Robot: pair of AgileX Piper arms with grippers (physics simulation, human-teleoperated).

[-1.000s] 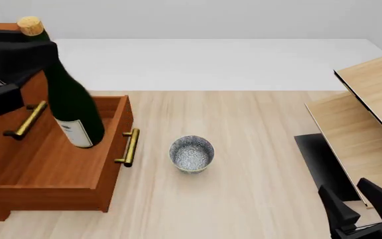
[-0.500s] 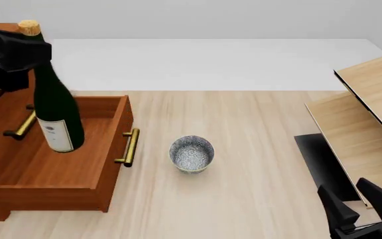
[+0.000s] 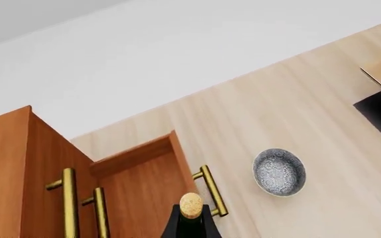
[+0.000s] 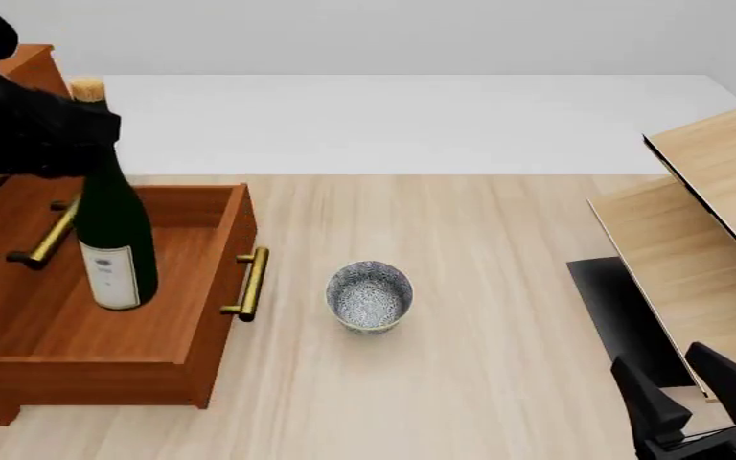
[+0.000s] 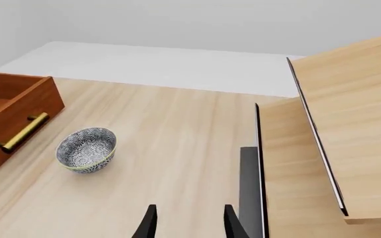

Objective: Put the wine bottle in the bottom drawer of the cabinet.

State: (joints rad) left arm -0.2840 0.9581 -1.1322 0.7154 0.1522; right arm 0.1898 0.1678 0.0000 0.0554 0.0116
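The wine bottle [image 4: 115, 235] is dark green with a tan cork and a white label. It is held upright over the open bottom drawer [image 4: 87, 331] of the reddish-brown cabinet [image 4: 20, 72]. My left gripper [image 4: 77, 134] is shut on the bottle's neck just below the cork. In the left wrist view only the cork and neck top [image 3: 190, 205] show, above the drawer [image 3: 144, 183]. I cannot tell whether the bottle's base rests on the drawer floor. My right gripper [image 4: 690, 398] is open and empty at the near right; its fingers [image 5: 149, 224] show in the right wrist view.
A speckled grey bowl [image 4: 370, 296] sits on the table right of the drawer's brass handle [image 4: 252, 283]. Pale light-wood furniture with a black panel [image 4: 713, 220] stands at the right. The upper drawers' brass handles [image 3: 69, 201] are beside the bottle.
The bottle has swung from tilted to upright and moved down and left over the drawer with my left gripper. The right arm has not moved.
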